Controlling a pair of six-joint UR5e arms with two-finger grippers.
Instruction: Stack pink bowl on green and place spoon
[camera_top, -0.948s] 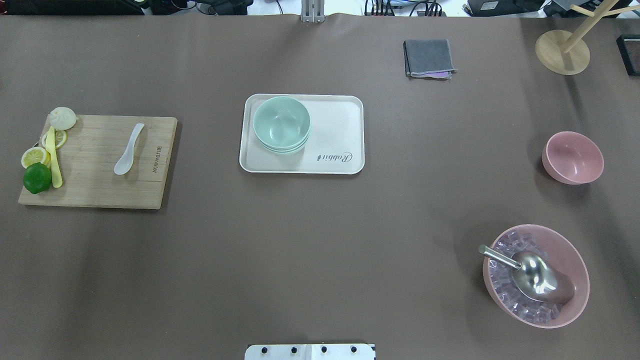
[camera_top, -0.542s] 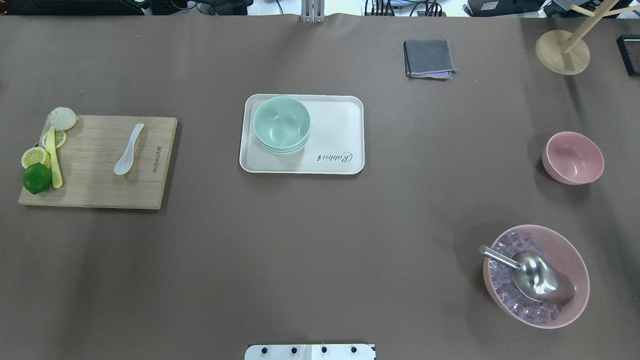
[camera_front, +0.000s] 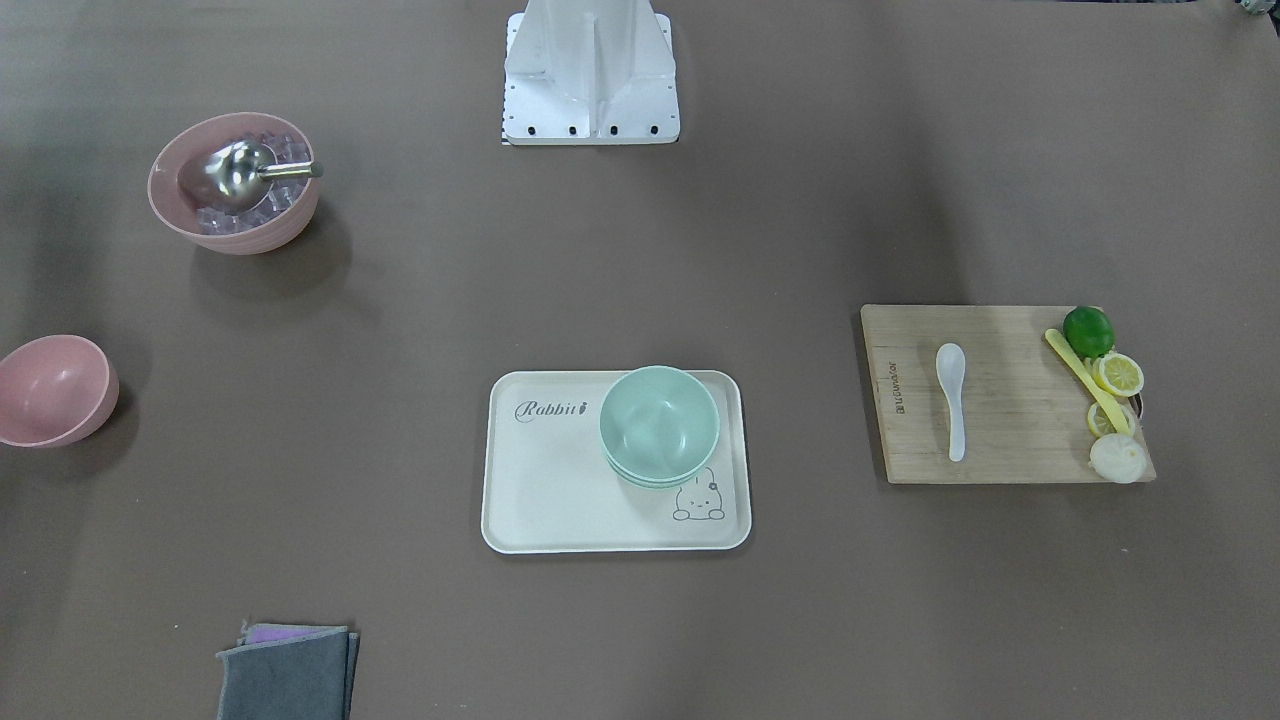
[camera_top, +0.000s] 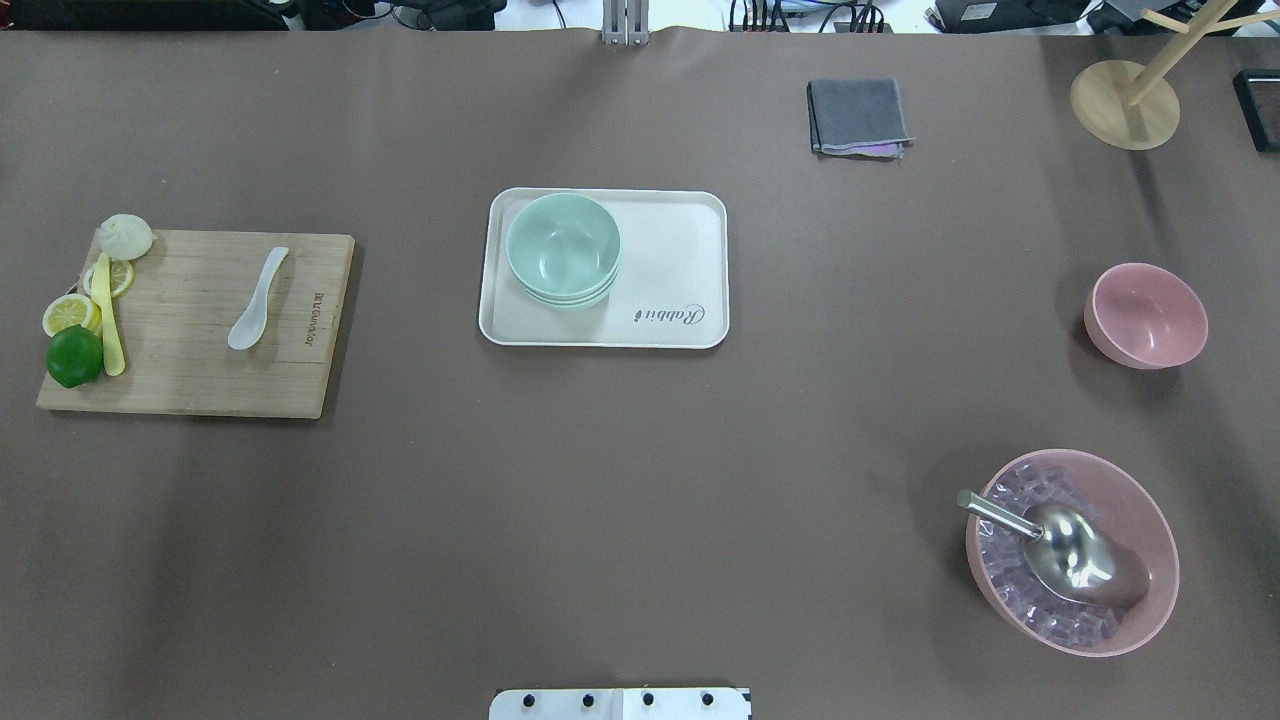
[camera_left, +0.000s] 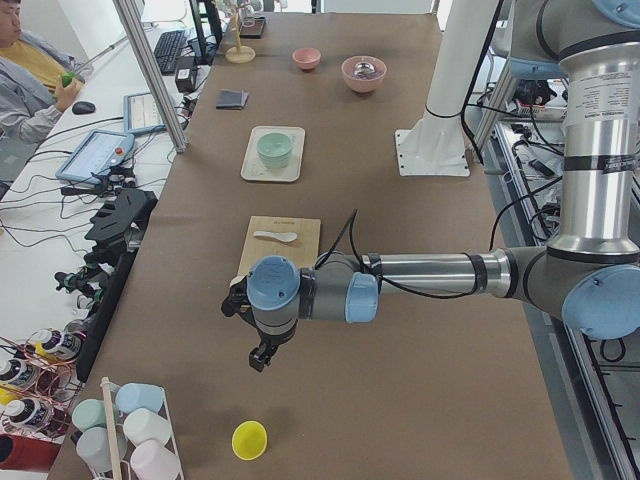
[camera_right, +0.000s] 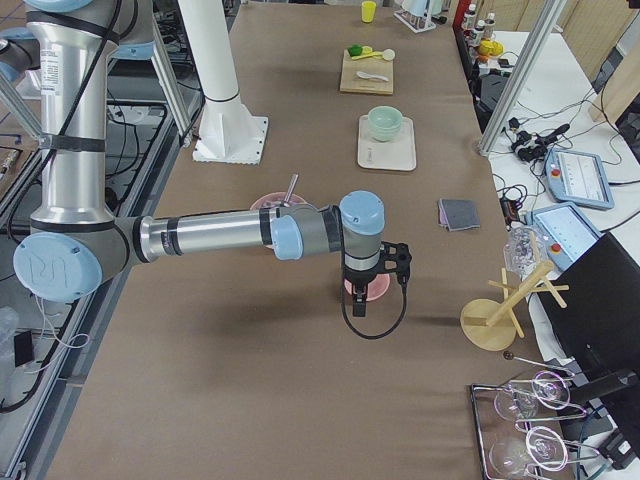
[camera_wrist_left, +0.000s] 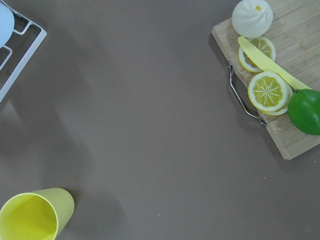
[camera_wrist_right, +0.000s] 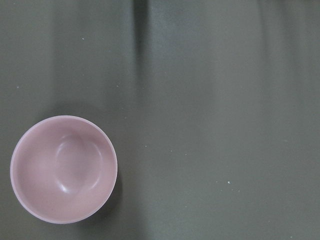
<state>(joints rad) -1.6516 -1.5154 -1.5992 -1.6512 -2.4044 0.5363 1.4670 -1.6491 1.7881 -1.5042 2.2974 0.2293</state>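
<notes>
On the surface (camera_top: 640, 500) nothing has moved: pink bowl (camera_top: 1146, 315), green stack (camera_top: 563, 248), spoon (camera_top: 257, 300) untouched, task unstarted; left tool (camera_left: 260, 352) and right tool (camera_right: 359, 292), spread I cannot tell

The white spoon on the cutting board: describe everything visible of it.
The spoon is small, glossy white and looks ceramic, with an oval scoop and a short straight handle. It lies flat on the wooden cutting board, near the board's printed edge. The scoop end is toward the robot and the handle points away. It touches only the board and lies well apart from the yellow knife and the fruit at the board's far edge.
</notes>
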